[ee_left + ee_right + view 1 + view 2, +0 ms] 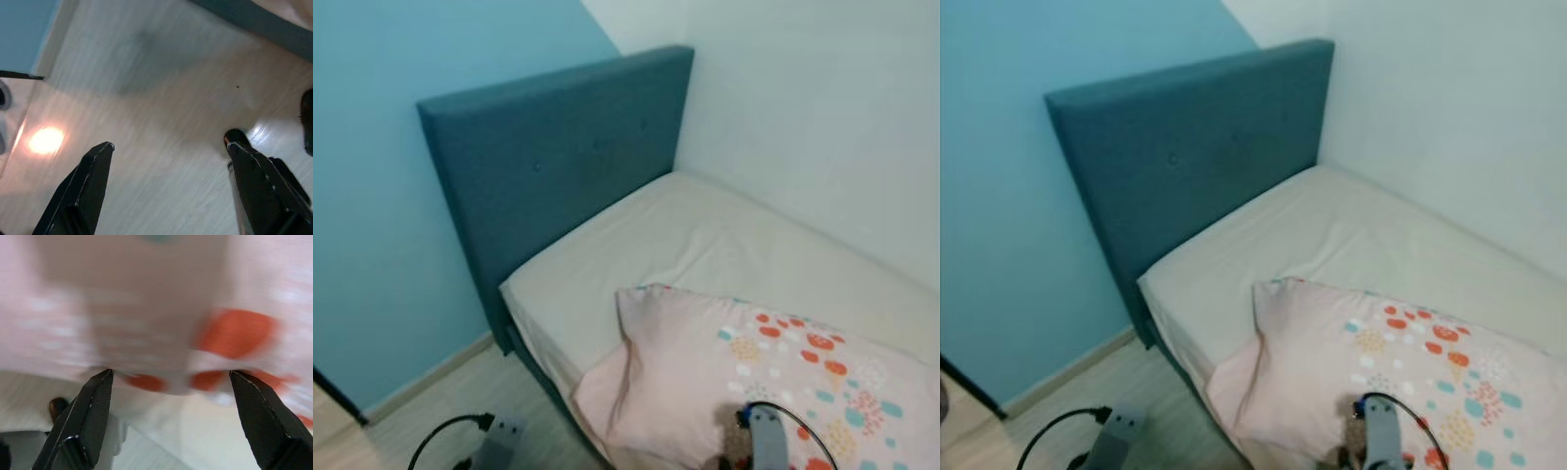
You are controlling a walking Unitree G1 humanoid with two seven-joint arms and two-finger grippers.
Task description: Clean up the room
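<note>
A pink pillow (705, 382) with orange and teal dots lies on the near end of the bed, one corner hanging over the mattress edge. My right arm (769, 436) rises in front of it. In the right wrist view my right gripper (171, 372) is open, with the blurred pillow (146, 298) very close beyond its fingertips and nothing between them. At the lower left, my left arm (499, 436) hangs beside the bed. My left gripper (168, 144) is open and empty above the pale wooden floor (161, 73).
The bed has a beige sheet (705, 245) and a teal padded headboard (558, 166). It stands in a corner, with a blue wall (372, 196) on the left and a white wall (822, 117) on the right. A strip of floor (440, 401) runs along the bed's left side.
</note>
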